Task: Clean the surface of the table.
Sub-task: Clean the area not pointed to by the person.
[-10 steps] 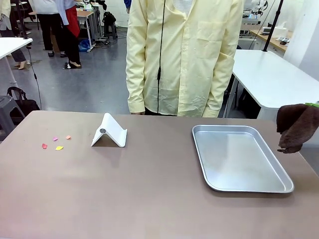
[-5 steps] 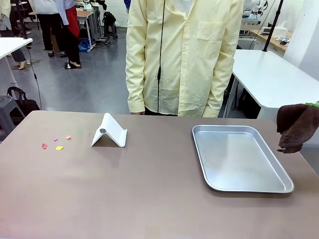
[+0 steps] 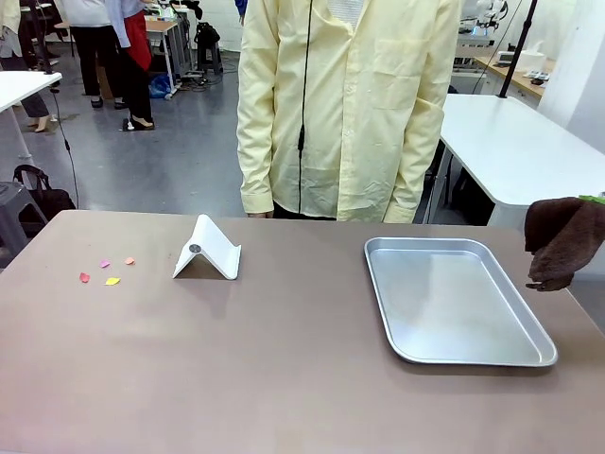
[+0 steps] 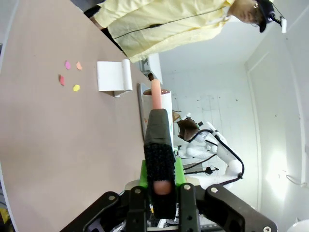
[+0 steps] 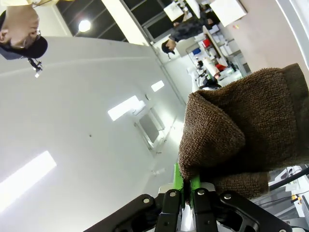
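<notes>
The table (image 3: 284,378) spans the foreground: rigid, smooth, probably slick, to be wiped rather than grasped. Paper scraps (image 3: 106,271) lie at ten o'clock. The right gripper (image 5: 188,182) clamps a soft brown towel (image 5: 241,130); the left gripper (image 4: 159,175) clamps a pink-handled tool (image 4: 158,140).

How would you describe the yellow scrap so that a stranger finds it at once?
Start from the table, on its left part, as seen from the robot. Left of the white stand lie four small scraps. The yellow scrap is the only yellow one; its neighbours are the red scrap, the pink scrap and the orange scrap.
</notes>
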Motion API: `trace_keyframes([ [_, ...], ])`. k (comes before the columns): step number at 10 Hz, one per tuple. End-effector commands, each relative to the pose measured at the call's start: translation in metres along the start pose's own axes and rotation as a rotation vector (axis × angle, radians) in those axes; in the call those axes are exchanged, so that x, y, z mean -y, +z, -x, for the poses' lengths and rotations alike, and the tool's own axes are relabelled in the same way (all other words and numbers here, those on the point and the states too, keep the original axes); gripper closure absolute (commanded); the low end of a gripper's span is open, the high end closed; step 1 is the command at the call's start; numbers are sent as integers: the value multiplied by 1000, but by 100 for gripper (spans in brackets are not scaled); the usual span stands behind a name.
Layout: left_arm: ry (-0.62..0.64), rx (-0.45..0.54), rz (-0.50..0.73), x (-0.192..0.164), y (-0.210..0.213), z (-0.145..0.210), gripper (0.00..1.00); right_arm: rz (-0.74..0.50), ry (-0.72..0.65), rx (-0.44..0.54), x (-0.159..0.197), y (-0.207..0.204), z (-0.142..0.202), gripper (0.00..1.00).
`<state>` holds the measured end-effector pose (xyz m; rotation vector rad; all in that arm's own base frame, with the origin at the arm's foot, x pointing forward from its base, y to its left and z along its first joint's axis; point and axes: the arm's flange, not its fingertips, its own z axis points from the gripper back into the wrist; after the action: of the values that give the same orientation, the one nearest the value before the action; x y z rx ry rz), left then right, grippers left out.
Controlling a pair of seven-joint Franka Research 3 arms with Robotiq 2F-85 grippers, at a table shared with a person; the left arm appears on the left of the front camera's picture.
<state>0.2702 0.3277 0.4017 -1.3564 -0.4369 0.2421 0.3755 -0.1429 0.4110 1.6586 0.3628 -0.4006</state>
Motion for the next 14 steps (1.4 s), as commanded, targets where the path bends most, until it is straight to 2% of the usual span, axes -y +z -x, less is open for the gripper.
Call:
trace_keyframes([
  [1, 70, 41, -33, -3, -31, -8, 78, -14, 11, 9, -3, -4, -2, 94],
  [3, 155, 57, -123, -16, -54, -27, 78, -14, 11, 9, -3, -4, -2, 94],
  [5, 154, 156, -238, -36, -72, -44, 78, -14, 11, 9, -3, -4, -2, 94],
  [7, 209, 117, -299, -54, -93, -53, 78, -14, 11, 9, -3, -4, -2, 94],
  [10, 221, 86, -399, -69, -109, -58, 78, -14, 11, 9, -3, -4, -2, 94],
  [14, 236, 71, -420, -77, -115, -56, 78, -14, 11, 9, -3, -4, -2, 94],
])
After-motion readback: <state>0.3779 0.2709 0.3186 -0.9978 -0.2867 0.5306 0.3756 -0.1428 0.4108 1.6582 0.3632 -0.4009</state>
